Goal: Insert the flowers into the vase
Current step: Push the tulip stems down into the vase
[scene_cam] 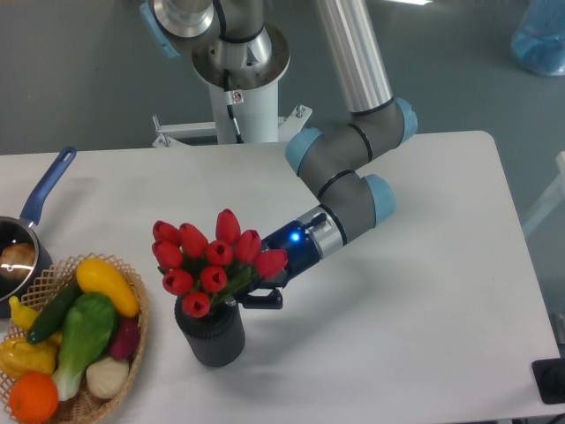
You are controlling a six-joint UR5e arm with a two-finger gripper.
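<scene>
- White table (424,291) fills most of the frame; grey floor behind it, and the arm's white pedestal (252,106) stands at upper centre.
- Lower left corner: wicker basket (132,340) holding produce — a yellow piece, green ones, an orange, a pale bulb. It sits just beside the vase, left of it; I cannot tell whether they touch.
- Left edge, above the basket: saucepan (13,252) with a blue handle pointing toward the upper right, partly cut by the frame and overlapped by the basket rim.
- Upper right corner: a blue translucent thing (540,40) on the floor, well apart from everything else.
- Vase (212,331) — dark grey, ribbed, upright — stands lower centre-left on the table.
- Flowers (212,261), a bunch of red tulip buds with green stems, sit directly above the vase mouth; stems run down into it and the lowest bud lies at the rim.
- Arm reaches in from the upper right, wrist angled down-left, blue light lit on the gripper body.
- Gripper (252,291) is at the right side of the bunch, just above the vase rim. One dark finger (263,300) shows below the buds; the blooms hide the rest, but the jaws are closed, apparently on the stems.
</scene>
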